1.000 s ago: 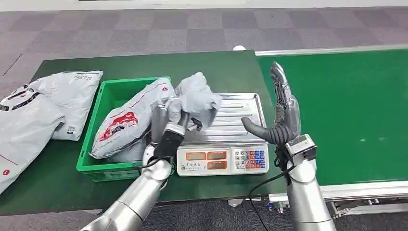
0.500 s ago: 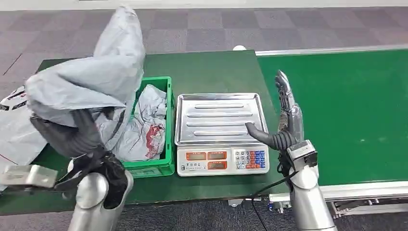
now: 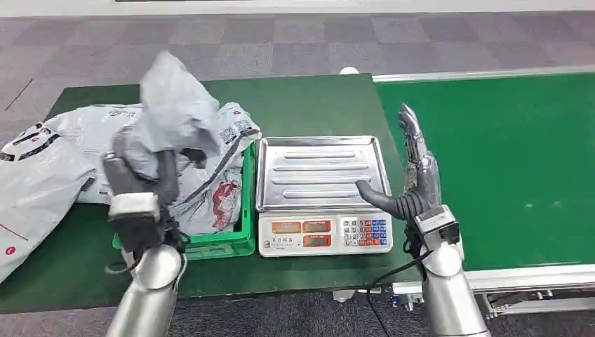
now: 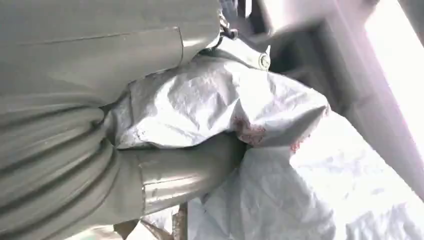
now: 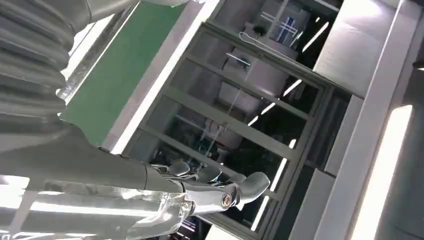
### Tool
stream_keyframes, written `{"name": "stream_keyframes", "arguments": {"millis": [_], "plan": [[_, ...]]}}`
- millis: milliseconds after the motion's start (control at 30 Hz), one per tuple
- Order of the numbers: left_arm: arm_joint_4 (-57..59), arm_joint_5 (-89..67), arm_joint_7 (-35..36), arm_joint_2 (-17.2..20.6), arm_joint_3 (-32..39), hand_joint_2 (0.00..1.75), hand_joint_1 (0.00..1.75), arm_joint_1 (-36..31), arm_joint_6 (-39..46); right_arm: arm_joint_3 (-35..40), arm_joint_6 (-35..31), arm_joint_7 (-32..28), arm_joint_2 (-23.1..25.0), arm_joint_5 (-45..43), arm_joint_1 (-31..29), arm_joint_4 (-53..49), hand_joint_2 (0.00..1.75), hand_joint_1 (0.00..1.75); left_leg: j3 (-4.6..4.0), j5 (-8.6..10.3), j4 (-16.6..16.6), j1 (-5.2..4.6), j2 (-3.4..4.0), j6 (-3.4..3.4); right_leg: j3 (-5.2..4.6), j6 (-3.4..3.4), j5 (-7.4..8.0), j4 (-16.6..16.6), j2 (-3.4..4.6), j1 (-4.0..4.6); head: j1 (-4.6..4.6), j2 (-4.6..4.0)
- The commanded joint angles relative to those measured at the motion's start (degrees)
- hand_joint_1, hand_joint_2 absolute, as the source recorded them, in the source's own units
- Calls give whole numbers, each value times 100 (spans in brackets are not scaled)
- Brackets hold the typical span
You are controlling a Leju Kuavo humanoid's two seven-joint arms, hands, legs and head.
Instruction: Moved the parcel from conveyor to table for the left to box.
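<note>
Left hand [image 3: 144,179] clamped on a crumpled grey parcel [image 3: 172,112], held up above the near-left corner of the green crate [image 3: 242,242]; thumb [image 4: 190,170] pressed into the plastic in the wrist view. More grey mailers [image 3: 210,189] lying in the crate, others [image 3: 42,175] on the green table [image 3: 309,98] just left of it. Right hand [image 3: 414,175] upright with fingers spread, holding nothing, between the scale [image 3: 323,196] and the conveyor [image 3: 505,168]

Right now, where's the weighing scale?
In the head view, the scale sits mid-table, between the green bin on its left and the right hand, beside the conveyor.
</note>
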Motion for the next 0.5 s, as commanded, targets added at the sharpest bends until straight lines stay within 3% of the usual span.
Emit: {"name": "stream_keyframes", "arguments": {"millis": [33,300,500], "plan": [[3806,-1707,1598,11,-139,175,175,-1176,-1174,137,-41,27,-176,96,-225,431,175,0,20,1,-10,-2,-4,-2,20,-2,-2,-9,-2,-2,0,0],[4394,-2265,1925,-149,-364,175,175,-1384,-1856,98,-56,30,-174,145,-148,387,175,0,30,-6,-15,7,10,-7,30,-6,0,-21,17,8,0,0],[4465,-2172,2171,-272,214,175,175,-1357,-1654,71,-67,41,-55,201,-19,330,175,0,22,-4,-12,6,12,-6,22,-6,0,-17,18,7,0,0]]}}
